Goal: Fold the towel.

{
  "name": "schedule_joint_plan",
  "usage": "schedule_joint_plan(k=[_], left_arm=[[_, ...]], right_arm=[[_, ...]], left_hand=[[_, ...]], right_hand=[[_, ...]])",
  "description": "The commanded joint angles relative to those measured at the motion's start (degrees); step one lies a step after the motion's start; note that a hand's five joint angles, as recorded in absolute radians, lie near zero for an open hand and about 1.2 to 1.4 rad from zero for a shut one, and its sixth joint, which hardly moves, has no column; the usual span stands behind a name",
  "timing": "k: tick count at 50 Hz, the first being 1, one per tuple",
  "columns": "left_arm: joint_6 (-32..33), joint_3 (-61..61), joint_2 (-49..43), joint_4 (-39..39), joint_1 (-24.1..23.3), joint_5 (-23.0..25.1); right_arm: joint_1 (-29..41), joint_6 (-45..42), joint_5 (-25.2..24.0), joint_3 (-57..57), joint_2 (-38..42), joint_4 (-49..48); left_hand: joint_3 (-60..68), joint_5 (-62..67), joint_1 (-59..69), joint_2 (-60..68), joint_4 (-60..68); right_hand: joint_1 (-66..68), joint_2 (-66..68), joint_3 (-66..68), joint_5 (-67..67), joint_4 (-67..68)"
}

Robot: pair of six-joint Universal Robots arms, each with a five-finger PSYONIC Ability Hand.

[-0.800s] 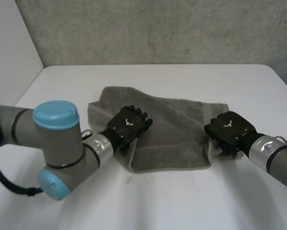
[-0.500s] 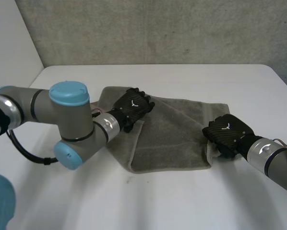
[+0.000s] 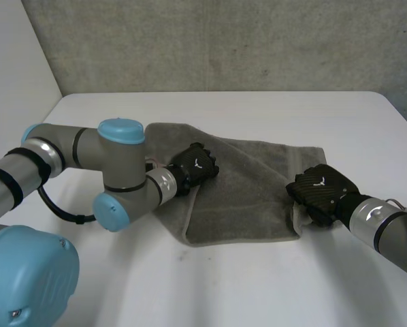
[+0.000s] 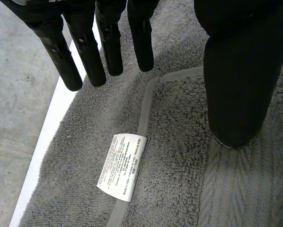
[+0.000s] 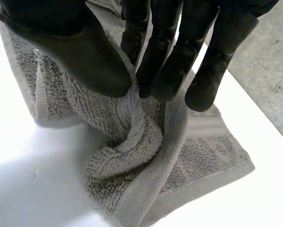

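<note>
A grey towel (image 3: 251, 184) lies partly folded in the middle of the white table, its left part doubled over. My left hand (image 3: 195, 165) rests on that left part with fingers straight, open. Its wrist view has the fingers (image 4: 87, 52) and thumb (image 4: 238, 71) just over the towel (image 4: 179, 142), beside a hem and a white label (image 4: 122, 166). My right hand (image 3: 319, 191) sits at the towel's right edge near the front corner. There its thumb (image 5: 75, 47) and fingers (image 5: 165, 56) pinch a raised fold of towel (image 5: 132, 156).
The white table (image 3: 258, 272) spreads bare in front of and behind the towel. A grey wall (image 3: 224, 41) stands along its far edge. My left arm's elbow (image 3: 122, 177) hangs low over the table left of the towel.
My left arm has swung its elbow back and to the right, and its hand has shifted a little across the towel's left part. The right hand has hardly moved, still pinching the edge.
</note>
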Motion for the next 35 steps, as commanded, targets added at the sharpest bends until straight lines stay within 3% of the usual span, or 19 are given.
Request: schedule_joint_plan(k=[1, 6, 10, 26, 35], left_arm=[[-0.2, 2.7, -1.4, -2.1, 0.0, 0.0], [-0.1, 4.2, -2.0, -5.8, 0.0, 0.0], [-0.1, 5.6, -2.6, -8.4, 0.0, -0.1], [-0.4, 5.0, -0.7, -8.3, 0.1, -1.0], [-0.8, 2.2, 1.8, -8.1, 0.4, -3.6]], right_arm=[[0.0, 0.0, 0.1, 0.0, 0.5, -0.1], [0.0, -0.1, 0.1, -0.1, 0.5, -0.1], [0.0, 0.0, 0.2, -0.1, 0.5, -0.2], [0.1, -0.1, 0.9, -0.1, 1.0, -0.2], [0.0, -0.1, 0.9, -0.1, 1.1, -0.1]], left_hand=[[11.4, 11.4, 11.4, 11.4, 11.4], [12.9, 12.9, 12.9, 13.0, 12.9], [22.3, 22.4, 22.3, 22.4, 22.3], [45.2, 45.2, 45.2, 45.2, 45.2], [41.0, 41.1, 41.0, 41.1, 41.0]], right_hand=[[3.9, 4.2, 4.1, 2.9, 3.0], [3.9, 4.2, 4.1, 2.9, 3.0], [3.9, 4.2, 4.1, 2.9, 3.0], [3.9, 4.2, 4.1, 2.9, 3.0], [3.9, 4.2, 4.1, 2.9, 3.0]])
